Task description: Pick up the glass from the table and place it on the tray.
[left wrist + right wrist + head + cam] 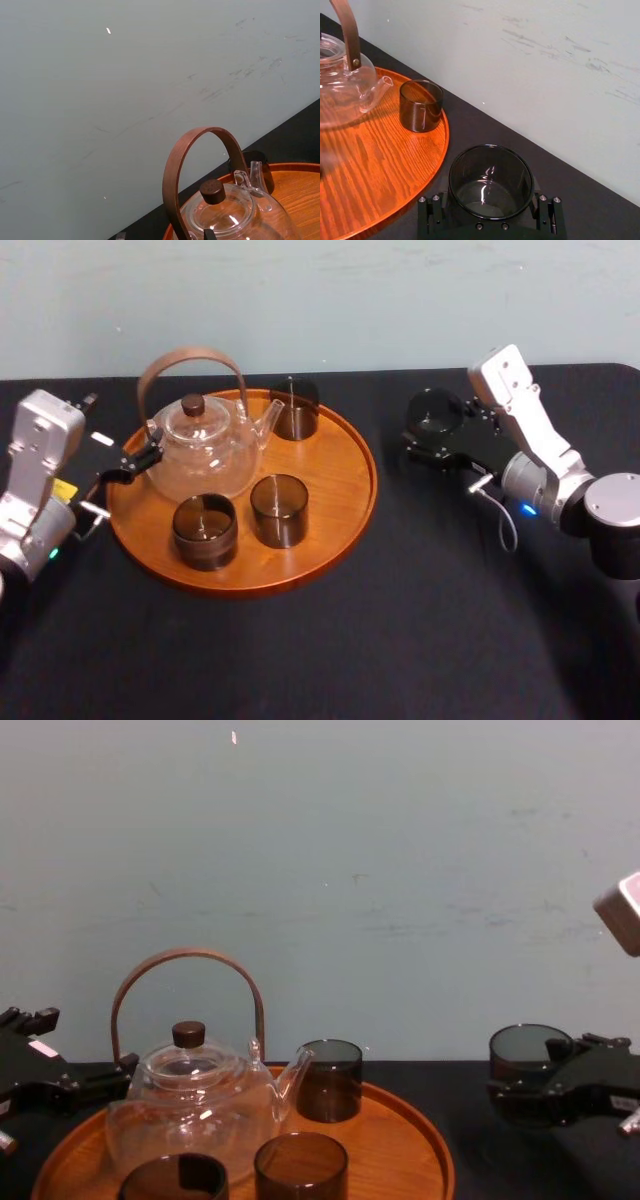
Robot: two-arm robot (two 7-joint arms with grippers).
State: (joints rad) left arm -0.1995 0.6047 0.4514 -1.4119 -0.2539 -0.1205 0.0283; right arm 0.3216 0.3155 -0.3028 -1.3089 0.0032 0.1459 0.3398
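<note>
A dark smoky glass (435, 410) sits between the fingers of my right gripper (430, 428), which is shut on it, to the right of the tray over the black table (400, 640). In the right wrist view the glass (490, 175) is upright in the gripper (490, 210), just outside the tray's rim. The chest view hides its base behind the gripper (545, 1075), so I cannot tell whether it touches the table. The round orange-brown tray (350, 510) lies left of centre. My left gripper (118, 430) is open at the tray's left edge, beside the teapot.
On the tray stand a clear glass teapot (205, 445) with a brown hoop handle and three dark glasses: one at the back (295, 408) and two at the front (279, 508) (204, 530). A pale wall runs behind the table.
</note>
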